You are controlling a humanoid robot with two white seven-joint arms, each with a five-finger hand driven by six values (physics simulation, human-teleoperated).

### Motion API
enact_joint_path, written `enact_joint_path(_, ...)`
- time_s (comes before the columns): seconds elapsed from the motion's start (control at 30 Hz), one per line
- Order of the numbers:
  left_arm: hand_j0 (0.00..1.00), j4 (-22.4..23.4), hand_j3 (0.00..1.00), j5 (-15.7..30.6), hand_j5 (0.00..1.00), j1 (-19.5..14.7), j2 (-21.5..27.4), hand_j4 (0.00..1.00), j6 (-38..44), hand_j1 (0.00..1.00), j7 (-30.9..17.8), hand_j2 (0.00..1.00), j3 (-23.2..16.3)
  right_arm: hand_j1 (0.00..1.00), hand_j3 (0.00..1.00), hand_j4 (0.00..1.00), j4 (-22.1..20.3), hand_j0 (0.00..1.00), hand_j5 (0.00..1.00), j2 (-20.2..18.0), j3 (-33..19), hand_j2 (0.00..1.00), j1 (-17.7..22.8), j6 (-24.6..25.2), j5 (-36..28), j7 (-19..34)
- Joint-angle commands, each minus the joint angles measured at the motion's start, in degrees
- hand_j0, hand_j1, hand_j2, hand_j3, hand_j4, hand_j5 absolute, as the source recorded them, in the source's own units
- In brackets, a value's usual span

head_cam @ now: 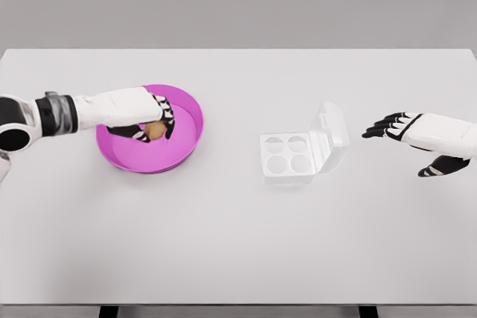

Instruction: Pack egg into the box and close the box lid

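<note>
Left hand fingers seemingly grip the egg in the pink bowl; right hand fingers spread.

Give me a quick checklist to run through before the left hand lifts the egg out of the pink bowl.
1. Left hand fingers curled around the tan egg: ok.
2. Egg off the round pink bowl: cannot tell.
3. Clear plastic egg box lid open: ok.
4. All four cups empty: ok.
5. Right hand open, apart from the box: ok.
6. White table path from bowl to box clear: ok.
</note>
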Motion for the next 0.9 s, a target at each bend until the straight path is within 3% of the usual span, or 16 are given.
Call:
enact_joint_path(0.0, 0.39, -1.02, 0.39, 0.34, 0.39, 0.0, -0.19, 0.39, 0.16, 0.39, 0.01, 0.39, 0.87, 1.0, 1.0, 1.0, 0.0, 1.0, 1.0, -0.17, 0.0, 1.0, 0.0, 0.16, -0.35, -0.02)
enact_joint_path(0.87, 0.36, -2.6, 0.36, 0.25, 0.36, -2.02, -9.42, 0.36, 0.16, 0.36, 0.01, 0.36, 2.1, 1.0, 1.0, 1.0, -0.09, 1.0, 1.0, 0.0, 0.0, 1.0, 0.0, 0.16, -0.35, -0.02)
